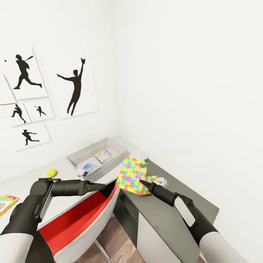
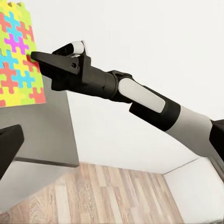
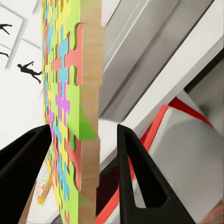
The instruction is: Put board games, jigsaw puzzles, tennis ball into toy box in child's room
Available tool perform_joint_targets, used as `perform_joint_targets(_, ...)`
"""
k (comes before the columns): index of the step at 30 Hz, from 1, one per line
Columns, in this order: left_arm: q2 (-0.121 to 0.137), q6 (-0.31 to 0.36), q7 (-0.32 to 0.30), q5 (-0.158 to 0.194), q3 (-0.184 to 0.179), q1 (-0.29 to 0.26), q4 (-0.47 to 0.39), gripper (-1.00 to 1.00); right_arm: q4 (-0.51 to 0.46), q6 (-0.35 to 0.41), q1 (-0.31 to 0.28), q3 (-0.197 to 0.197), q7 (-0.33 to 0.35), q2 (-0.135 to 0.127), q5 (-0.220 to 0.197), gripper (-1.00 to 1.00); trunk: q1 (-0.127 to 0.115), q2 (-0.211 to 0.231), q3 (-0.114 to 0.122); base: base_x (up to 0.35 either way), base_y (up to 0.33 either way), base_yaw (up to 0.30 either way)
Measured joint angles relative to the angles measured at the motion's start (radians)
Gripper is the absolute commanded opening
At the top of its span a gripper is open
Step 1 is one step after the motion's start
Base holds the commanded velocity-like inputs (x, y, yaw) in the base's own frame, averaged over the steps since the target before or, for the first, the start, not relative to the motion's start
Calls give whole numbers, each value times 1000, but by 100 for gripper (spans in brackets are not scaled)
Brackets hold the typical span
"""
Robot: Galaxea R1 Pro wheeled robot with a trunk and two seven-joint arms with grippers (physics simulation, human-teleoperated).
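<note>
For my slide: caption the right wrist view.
Right pincer grips the bright multicoloured jigsaw puzzle board edge-on.

I am looking into the corner of a child's bedroom in a home, rendered in simulation. On the plain white wall hang several white posters with black silhouettes of baseball players (image 1: 76,86), batting, running and leaping to catch. Below them a long pale grey-white desk top (image 1: 64,166) carries a shallow grey rectangular bin (image 1: 78,156) with small printed game boxes (image 1: 104,156) inside, and a little yellow-green tennis ball (image 1: 52,172) lies near it. A bright board of yellow, pink, green and blue interlocking jigsaw pieces (image 1: 133,174) adds to the playroom feel. A white shell chair with a red seat (image 1: 78,219) stands at the desk on warm wood-plank flooring (image 2: 107,196), beside a lower dark grey cabinet (image 1: 171,215).
</note>
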Motion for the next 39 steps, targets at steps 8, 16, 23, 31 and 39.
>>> perform_joint_targets(8,-1,0,0,-1,-1,0,0,100,0,0,0,0,0,1,2,-100,0,0,0,0,0,268)
perform_joint_targets(16,0,0,0,-1,-2,0,0,100,0,-1,0,0,0,1,3,-100,0,0,0,0,0,268)
perform_joint_targets(23,0,0,0,-2,-2,0,0,100,0,-1,0,0,0,1,3,-100,0,0,0,0,0,268)
perform_joint_targets(31,0,0,0,-2,-2,0,0,100,0,-2,0,-3,1,1,-1,-100,0,0,0,0,0,253)
perform_joint_targets(39,-1,0,0,-2,-2,0,0,100,0,-22,0,-4,1,0,-4,-100,0,0,0,0,0,40)
